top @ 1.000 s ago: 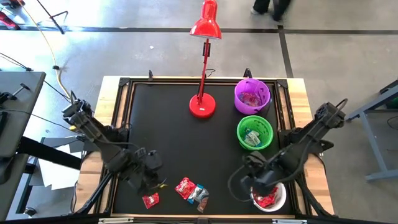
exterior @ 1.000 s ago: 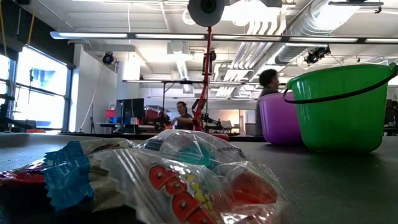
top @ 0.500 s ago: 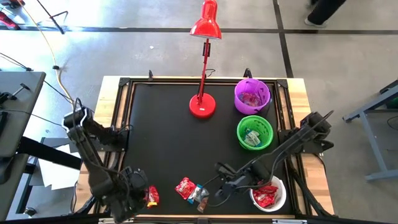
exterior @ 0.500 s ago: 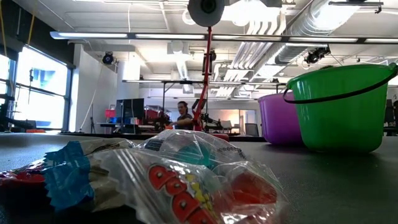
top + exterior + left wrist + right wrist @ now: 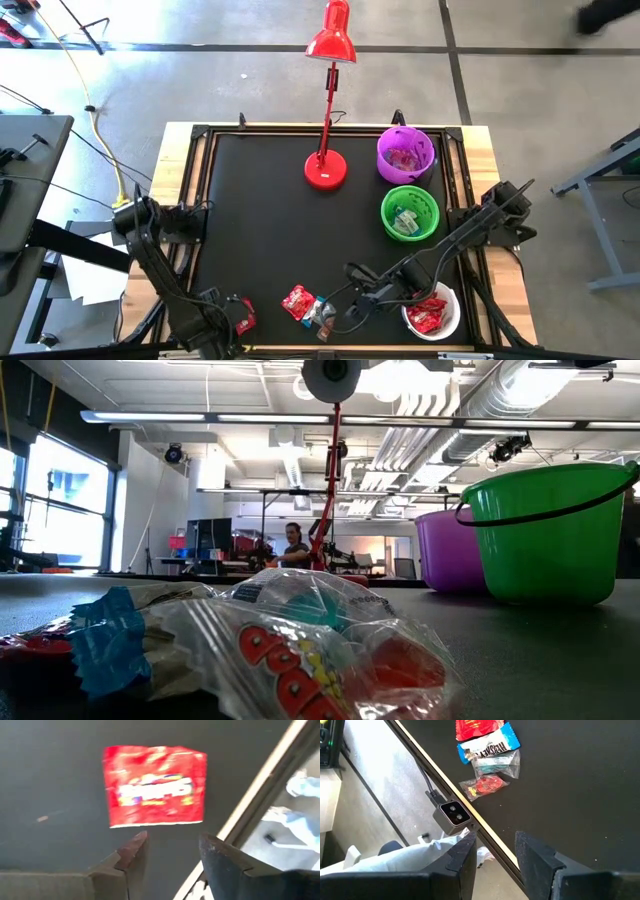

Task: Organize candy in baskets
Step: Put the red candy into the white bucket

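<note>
Candy is spread over several spots; a red packet (image 5: 155, 786) lies flat on the black mat (image 5: 270, 220) near the front left corner, and I have the left gripper (image 5: 172, 851) just short of it, fingers parted and empty, the packet beyond the tips and untouched; in the high view that gripper (image 5: 225, 318) sits at the front left edge of the table; a small cluster of sweets (image 5: 308, 305) lies at the front middle, a red wrapper, a blue-and-white one and a clear one bunched together, and the low view has the same heap (image 5: 250, 640) right up close; my right gripper (image 5: 362, 293) hangs over the mat between that cluster and the white basket (image 5: 446, 322), fingers partly open with nothing between them (image 5: 492, 851); the white basket at the front right holds red sweets; the green basket (image 5: 409, 213) holds blue-and-white ones, and the purple basket (image 5: 405, 153) just behind it holds some too, colours hard to tell; a red desk lamp (image 5: 327, 165) stands at the back middle, left of the purple basket.
</note>
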